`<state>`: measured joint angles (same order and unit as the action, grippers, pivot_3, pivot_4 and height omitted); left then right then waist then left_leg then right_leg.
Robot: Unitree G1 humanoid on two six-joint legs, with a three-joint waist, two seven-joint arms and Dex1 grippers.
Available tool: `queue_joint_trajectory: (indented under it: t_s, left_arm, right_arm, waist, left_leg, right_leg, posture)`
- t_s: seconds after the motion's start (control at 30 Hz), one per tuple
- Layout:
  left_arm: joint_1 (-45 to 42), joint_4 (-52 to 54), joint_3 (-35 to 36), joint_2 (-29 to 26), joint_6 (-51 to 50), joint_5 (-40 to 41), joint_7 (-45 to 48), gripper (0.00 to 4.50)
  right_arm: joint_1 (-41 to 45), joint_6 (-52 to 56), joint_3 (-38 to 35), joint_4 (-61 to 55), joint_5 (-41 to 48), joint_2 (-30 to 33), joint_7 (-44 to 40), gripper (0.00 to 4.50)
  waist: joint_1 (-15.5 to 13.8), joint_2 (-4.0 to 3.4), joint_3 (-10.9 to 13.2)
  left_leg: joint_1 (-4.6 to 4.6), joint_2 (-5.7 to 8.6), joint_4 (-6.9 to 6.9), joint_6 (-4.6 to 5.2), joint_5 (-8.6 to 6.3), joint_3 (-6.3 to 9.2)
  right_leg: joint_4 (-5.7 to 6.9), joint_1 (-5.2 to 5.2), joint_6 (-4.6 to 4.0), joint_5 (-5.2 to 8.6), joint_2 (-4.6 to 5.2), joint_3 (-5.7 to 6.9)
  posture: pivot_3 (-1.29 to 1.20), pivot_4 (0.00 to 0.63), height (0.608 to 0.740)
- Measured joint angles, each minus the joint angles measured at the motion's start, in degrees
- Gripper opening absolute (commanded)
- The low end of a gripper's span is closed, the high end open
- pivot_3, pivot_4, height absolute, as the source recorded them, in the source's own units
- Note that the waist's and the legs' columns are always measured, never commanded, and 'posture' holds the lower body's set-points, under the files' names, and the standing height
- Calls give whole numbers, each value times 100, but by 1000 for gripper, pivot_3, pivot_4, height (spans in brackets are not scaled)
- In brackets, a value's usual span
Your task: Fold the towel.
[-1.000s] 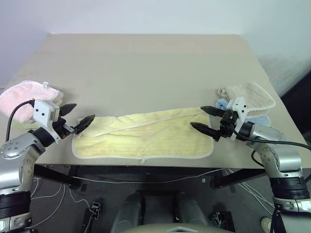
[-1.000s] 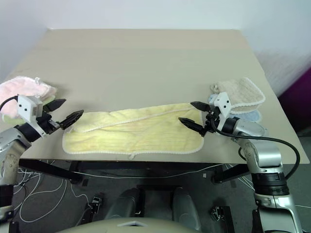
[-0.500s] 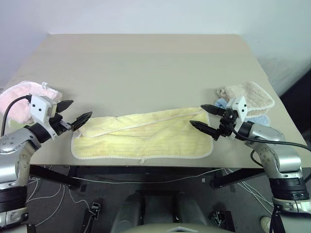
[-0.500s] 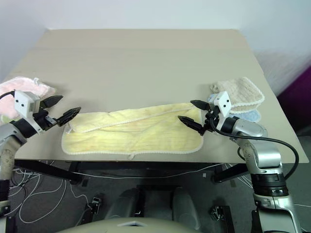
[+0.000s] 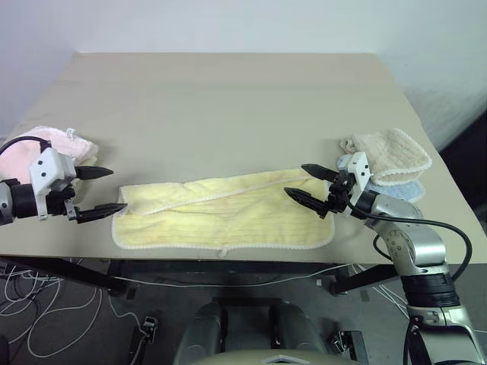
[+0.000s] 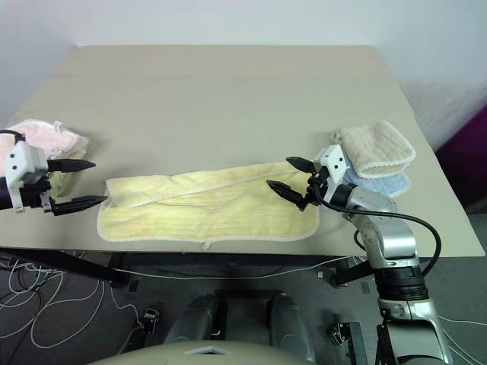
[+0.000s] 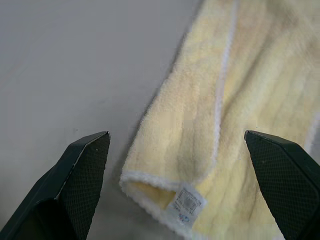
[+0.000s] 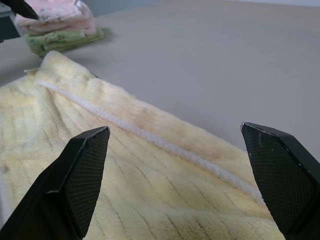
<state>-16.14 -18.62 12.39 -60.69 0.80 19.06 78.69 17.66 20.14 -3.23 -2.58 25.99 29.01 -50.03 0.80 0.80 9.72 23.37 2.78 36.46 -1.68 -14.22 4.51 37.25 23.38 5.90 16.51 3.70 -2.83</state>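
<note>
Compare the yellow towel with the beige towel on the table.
The yellow towel lies spread long along the near edge, folded once lengthwise; the beige towel is a small compact bundle at the robot's right. The yellow one lies straight on the table; the beige one rests on a blue cloth. Both have whitish edging.

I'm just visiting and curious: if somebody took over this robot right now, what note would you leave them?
Left gripper: open, empty, just off the yellow towel's left end.
Right gripper: open, empty, over the towel's right end.
The towel lies along the table's near edge, folded once lengthwise, a bit unevenly.
Pink towel at far left, beige towel at right: leave them alone.
Left to do: grip one end and fold it across.
</note>
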Motion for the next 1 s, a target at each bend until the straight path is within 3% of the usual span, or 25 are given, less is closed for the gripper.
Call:
queue_joint_trajectory:
  t_s: [0.47,0.77,0.9,1.0]
  left_arm:
    - [-1583,-2174,-1443,271,3180,-1503,466,4500]
    - [-1998,-3096,-1900,365,4286,-2089,316,4500]
    - [-2125,-3312,-2013,434,4601,-2241,101,3623]
    - [-2187,-3454,-2025,492,4636,-2324,-115,2534]
  right_arm:
    - [-540,-12,-47,-464,14,-67,298,4414]
    - [-652,43,-70,-618,34,-75,432,4414]
    - [-656,66,-74,-637,71,-82,483,4458]
    - [-671,83,-76,-686,123,-82,513,4458]
  waist:
    - [2,2,0]
    - [12,2,0]
    - [5,2,0]
    - [3,2,0]
  left_leg:
    - [1,0,7,2,1,-3]
    - [1,0,14,4,0,-3]
    - [1,0,24,6,-1,-3]
    - [5,0,42,14,-6,-1]
  right_leg:
    - [6,0,2,0,-17,3]
    - [14,-2,3,0,-21,5]
    - [19,-4,3,0,-22,5]
    - [23,-8,4,1,-23,9]
  posture:
    - [0,150,740]
    - [0,150,740]
    - [0,150,740]
    - [0,150,740]
